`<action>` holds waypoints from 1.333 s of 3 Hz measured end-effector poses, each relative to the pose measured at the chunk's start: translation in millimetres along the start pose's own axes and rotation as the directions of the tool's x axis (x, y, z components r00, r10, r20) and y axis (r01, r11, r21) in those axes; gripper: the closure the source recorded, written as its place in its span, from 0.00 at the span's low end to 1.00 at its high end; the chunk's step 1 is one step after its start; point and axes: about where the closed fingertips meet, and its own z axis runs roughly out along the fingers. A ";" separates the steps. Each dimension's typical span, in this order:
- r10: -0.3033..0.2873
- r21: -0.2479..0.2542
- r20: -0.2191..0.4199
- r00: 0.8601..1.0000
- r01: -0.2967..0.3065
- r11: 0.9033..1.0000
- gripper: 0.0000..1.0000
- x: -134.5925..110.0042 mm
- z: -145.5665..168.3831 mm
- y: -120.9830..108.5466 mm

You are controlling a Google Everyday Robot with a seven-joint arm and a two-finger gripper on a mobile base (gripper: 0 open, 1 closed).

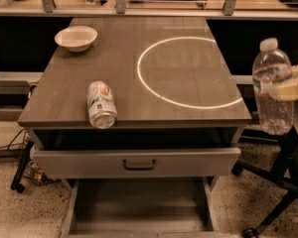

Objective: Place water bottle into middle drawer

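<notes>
table (pixel 169 110): bowl (pixel 76 37) back-left; can (pixel 101 104) lying front-left | tool (pixel 291 81) off right edge, clasping water bottle (pixel 273 114)

Dim warm light — bright ring (pixel 138 73) on tabletop (pixel 64 93), hand (pixel 288 89) washed pale at right edge

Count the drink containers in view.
2. The green-white can lies sideways on the tabletop, near its front edge; the water bottle is upright right of it, gripped by the end effector. No others visible.

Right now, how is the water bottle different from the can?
The water bottle is upright, held by the gripper right of the table; the can lies on its side on the table. The water bottle is clear; the can is green-white. Both are drink containers.
</notes>
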 end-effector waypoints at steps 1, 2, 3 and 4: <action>-0.011 -0.097 0.003 1.000 0.011 0.995 1.00 33.7 -11.7 29.2; -0.017 -0.204 0.060 0.998 0.029 0.979 1.00 76.8 0.4 56.5; -0.017 -0.204 0.060 0.998 0.029 0.979 1.00 76.8 0.4 56.5; -0.025 -0.234 0.097 0.995 0.047 0.971 1.00 87.1 15.8 71.1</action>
